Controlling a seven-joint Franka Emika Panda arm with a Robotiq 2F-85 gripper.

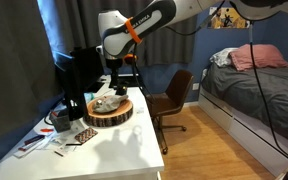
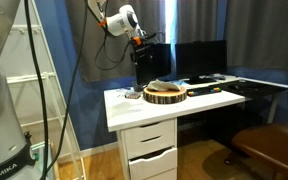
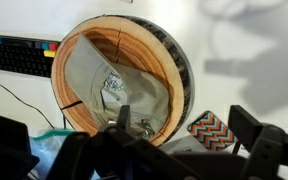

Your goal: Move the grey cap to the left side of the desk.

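Observation:
The grey cap (image 3: 112, 88) lies crumpled on the round bark-edged wood slab (image 3: 134, 40), which sits on the white desk (image 3: 244, 60). The cap also shows on the slab in both exterior views (image 1: 106, 103) (image 2: 161, 87). My gripper (image 3: 187, 126) is open and empty. It hangs above the slab's edge, clear of the cap, with one finger over the cap side and the other over bare desk. It shows above the slab in both exterior views (image 1: 122, 86) (image 2: 143, 42).
A zigzag-patterned card (image 3: 212, 130) lies on the desk beside the slab. A keyboard (image 3: 19, 55) and dark monitors (image 1: 79, 68) stand behind it. A brown swivel chair (image 1: 170, 98) is by the desk, and a bed (image 1: 254, 85) is beyond it.

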